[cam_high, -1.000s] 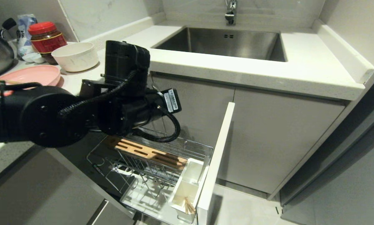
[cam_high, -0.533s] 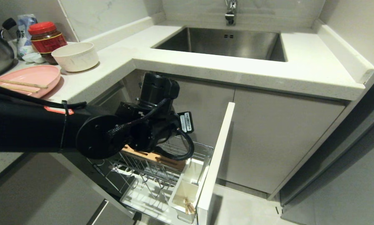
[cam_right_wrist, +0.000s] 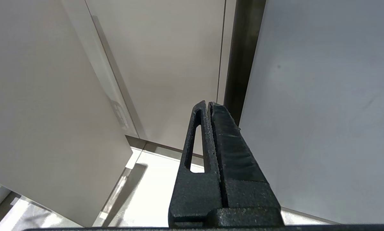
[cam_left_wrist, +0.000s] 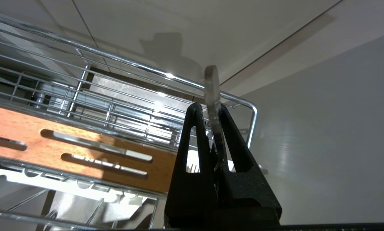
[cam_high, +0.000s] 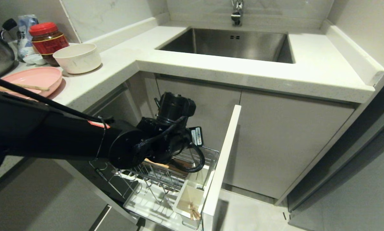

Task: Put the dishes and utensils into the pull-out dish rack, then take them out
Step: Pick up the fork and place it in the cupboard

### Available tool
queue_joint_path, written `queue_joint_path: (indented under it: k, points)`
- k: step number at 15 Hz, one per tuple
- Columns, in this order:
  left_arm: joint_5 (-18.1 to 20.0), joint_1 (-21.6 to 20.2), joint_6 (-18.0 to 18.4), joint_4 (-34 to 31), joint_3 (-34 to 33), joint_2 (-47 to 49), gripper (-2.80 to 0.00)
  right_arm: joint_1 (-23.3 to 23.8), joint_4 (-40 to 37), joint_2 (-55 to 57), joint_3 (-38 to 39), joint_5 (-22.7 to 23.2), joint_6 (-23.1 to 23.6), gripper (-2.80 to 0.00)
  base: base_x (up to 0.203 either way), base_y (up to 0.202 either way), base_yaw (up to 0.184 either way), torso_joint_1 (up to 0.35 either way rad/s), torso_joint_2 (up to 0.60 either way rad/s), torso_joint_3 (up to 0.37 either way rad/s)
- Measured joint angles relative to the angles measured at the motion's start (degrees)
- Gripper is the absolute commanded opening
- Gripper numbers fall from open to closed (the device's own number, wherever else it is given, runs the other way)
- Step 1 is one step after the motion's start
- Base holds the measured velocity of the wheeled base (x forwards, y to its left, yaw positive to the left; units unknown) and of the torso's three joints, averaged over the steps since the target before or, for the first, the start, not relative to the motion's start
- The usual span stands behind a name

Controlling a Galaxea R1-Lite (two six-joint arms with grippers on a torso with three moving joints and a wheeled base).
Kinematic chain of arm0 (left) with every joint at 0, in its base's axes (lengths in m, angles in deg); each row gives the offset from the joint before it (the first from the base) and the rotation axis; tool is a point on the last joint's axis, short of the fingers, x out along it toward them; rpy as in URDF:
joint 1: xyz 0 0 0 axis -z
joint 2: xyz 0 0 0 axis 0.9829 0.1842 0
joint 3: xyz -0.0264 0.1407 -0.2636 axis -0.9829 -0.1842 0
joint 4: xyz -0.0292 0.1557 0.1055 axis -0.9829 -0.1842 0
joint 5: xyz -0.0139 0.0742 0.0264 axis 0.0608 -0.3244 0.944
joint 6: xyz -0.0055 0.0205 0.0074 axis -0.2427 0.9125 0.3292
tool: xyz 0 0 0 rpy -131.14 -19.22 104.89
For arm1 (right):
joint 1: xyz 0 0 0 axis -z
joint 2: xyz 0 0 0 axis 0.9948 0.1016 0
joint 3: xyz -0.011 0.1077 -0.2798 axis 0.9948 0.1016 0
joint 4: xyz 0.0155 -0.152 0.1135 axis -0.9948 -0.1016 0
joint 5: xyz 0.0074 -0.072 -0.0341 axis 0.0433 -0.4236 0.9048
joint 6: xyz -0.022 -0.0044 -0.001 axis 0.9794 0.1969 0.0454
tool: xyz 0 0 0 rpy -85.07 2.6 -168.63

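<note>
Over pulled-out dish rack (cam_high: 166, 189), your left end effector (cam_left_wrist: 208, 107) is hovering beside wooden strip (cam_left_wrist: 83, 150), jaws pinching slim metal utensil (cam_left_wrist: 212, 96) edge-on. Pink plate (cam_high: 35, 78) with chopstick (cam_high: 28, 86) and cream bowl (cam_high: 77, 57) are sitting on counter (cam_high: 243, 75). Your right end effector (cam_right_wrist: 208, 106) is hanging closed, empty, facing cabinet fronts.

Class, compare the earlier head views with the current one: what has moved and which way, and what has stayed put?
The left arm has swung down from counter height toward the dish rack. Its left gripper, hidden in the head view, is shut on a slim metal utensil just above the rack. The plate, bowl and chopsticks stayed on the counter; the rack stayed pulled out.
</note>
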Motion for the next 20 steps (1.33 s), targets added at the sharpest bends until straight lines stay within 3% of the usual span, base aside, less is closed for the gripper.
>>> queue_joint_path:
  k: [20]
  points:
    - [0.11,-0.53,-0.04,4.10,-0.30,9.62,-2.80,0.00,-0.01,0.00,0.00,0.00,0.00,-2.80,0.000,0.000,0.000,0.000,0.00,0.000]
